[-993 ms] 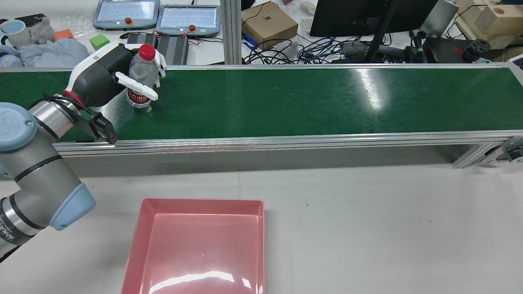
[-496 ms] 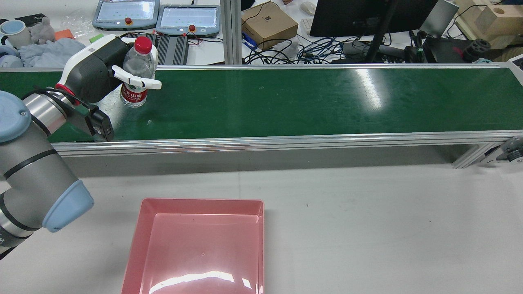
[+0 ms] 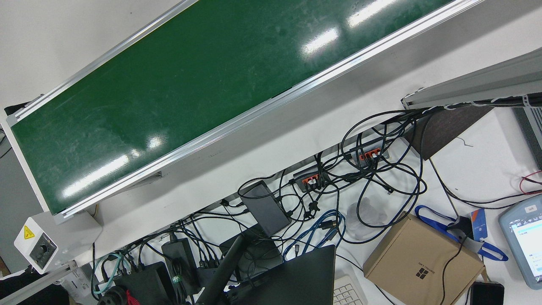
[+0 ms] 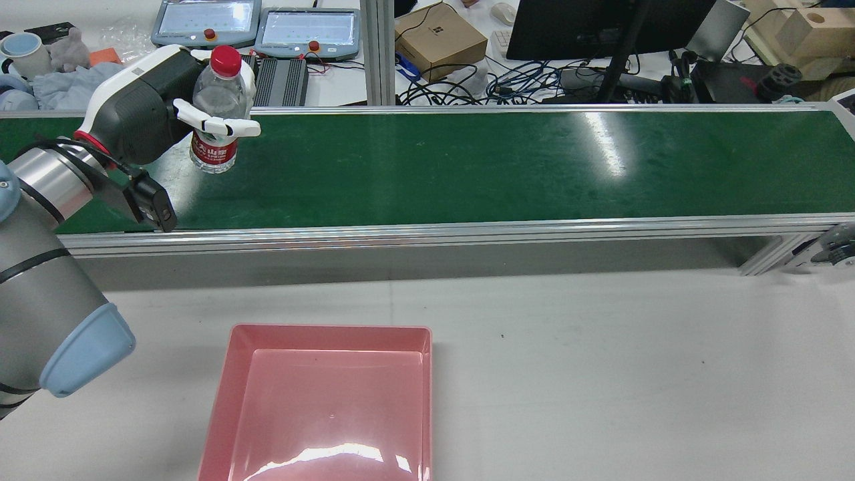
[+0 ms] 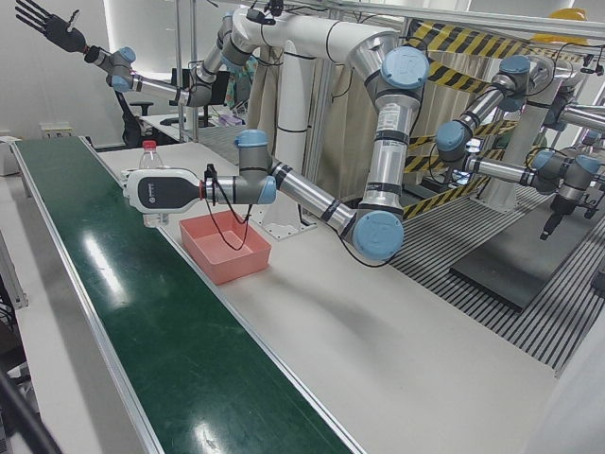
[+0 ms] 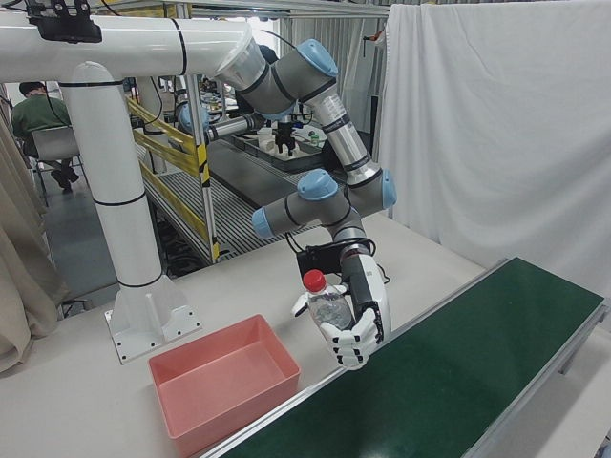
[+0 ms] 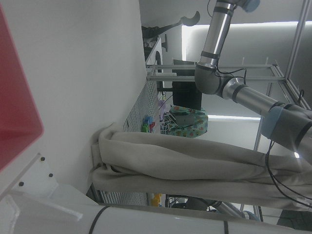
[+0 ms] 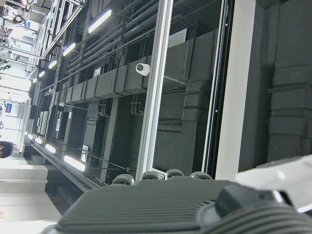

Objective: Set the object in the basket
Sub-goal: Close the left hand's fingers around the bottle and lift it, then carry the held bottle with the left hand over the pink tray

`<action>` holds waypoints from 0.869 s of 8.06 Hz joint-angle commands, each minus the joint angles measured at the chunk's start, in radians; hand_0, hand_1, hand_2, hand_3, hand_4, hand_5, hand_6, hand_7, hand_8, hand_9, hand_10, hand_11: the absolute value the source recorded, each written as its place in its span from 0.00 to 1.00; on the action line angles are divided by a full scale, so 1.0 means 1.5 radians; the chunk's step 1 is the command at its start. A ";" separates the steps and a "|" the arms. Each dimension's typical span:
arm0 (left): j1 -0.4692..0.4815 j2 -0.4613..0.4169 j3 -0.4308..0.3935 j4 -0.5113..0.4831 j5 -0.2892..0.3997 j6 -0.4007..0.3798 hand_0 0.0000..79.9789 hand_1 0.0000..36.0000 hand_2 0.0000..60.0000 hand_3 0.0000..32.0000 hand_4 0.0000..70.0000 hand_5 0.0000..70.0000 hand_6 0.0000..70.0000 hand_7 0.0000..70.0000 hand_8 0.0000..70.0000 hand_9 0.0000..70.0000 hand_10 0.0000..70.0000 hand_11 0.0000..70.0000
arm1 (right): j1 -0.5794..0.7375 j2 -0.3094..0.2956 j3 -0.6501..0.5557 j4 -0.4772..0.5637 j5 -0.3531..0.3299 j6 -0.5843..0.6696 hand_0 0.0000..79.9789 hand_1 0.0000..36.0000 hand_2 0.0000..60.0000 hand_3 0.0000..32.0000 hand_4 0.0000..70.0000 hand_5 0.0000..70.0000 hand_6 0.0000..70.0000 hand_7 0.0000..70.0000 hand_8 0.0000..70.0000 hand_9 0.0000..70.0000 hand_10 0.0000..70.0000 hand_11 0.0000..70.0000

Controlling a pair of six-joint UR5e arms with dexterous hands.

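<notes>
A clear water bottle (image 4: pixel 215 110) with a red cap and red label is held upright in my left hand (image 4: pixel 157 107), just above the left end of the green conveyor belt (image 4: pixel 467 167). The hand's white fingers (image 4: pixel 217 125) wrap round its middle. The same hold shows in the right-front view, hand (image 6: pixel 361 324) and bottle (image 6: pixel 329 305), and in the left-front view (image 5: pixel 161 192). The pink basket (image 4: pixel 327 332) lies empty on the white table nearer the robot. My right hand (image 5: pixel 43 24) is raised high and far off, its fingers spread and empty.
The belt's aluminium rail (image 4: pixel 427 230) runs between the bottle and the basket. White table (image 4: pixel 601 367) lies to the right of the basket. Teach pendants (image 4: pixel 307 30), cables and a cardboard box (image 4: pixel 437 37) sit beyond the belt.
My left hand has lifted the bottle off the belt and carried it up and to the left in the rear view. The basket has not moved.
</notes>
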 commanded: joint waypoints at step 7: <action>0.322 0.067 -0.157 -0.005 -0.114 0.049 0.78 0.48 0.14 0.00 0.64 0.72 0.66 0.69 0.66 0.80 0.64 0.91 | 0.000 0.000 0.000 0.000 0.000 0.000 0.00 0.00 0.00 0.00 0.00 0.00 0.00 0.00 0.00 0.00 0.00 0.00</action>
